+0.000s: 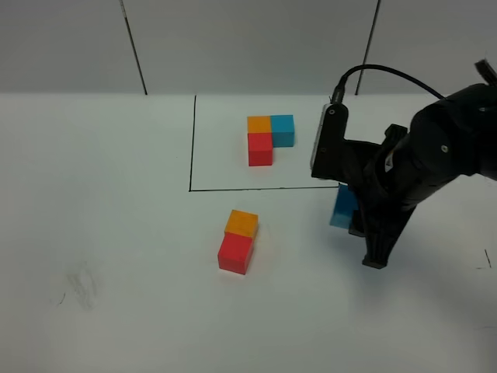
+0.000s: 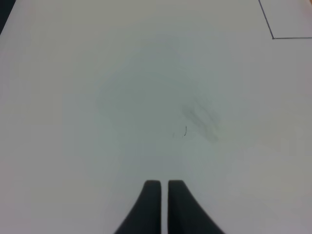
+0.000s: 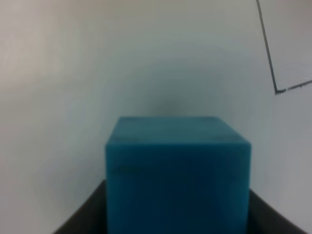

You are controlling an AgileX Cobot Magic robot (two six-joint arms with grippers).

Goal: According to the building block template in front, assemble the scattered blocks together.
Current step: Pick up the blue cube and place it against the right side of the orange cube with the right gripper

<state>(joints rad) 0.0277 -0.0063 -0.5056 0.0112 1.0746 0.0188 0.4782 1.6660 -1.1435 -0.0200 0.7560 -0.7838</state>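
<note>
The building block template (image 1: pixel 268 138) is an orange, blue and red L inside the black drawn rectangle at the back of the table. Below the rectangle, a loose orange block (image 1: pixel 241 223) and a loose red block (image 1: pixel 234 253) sit touching each other. My right gripper (image 1: pixel 345 211) is shut on the light blue block (image 1: pixel 342 206), to the right of that pair and near the rectangle's lower right corner. The block (image 3: pixel 178 173) fills the right wrist view between the dark fingers (image 3: pixel 80 219). My left gripper (image 2: pixel 164 187) is shut on nothing over bare table and is outside the exterior view.
The white table (image 1: pixel 109 233) carries faint smudge marks (image 1: pixel 81 287) at the front left, which also show in the left wrist view (image 2: pixel 200 119). The black frame line (image 1: pixel 191 140) runs along the template's left side. A grey panelled wall stands behind the table.
</note>
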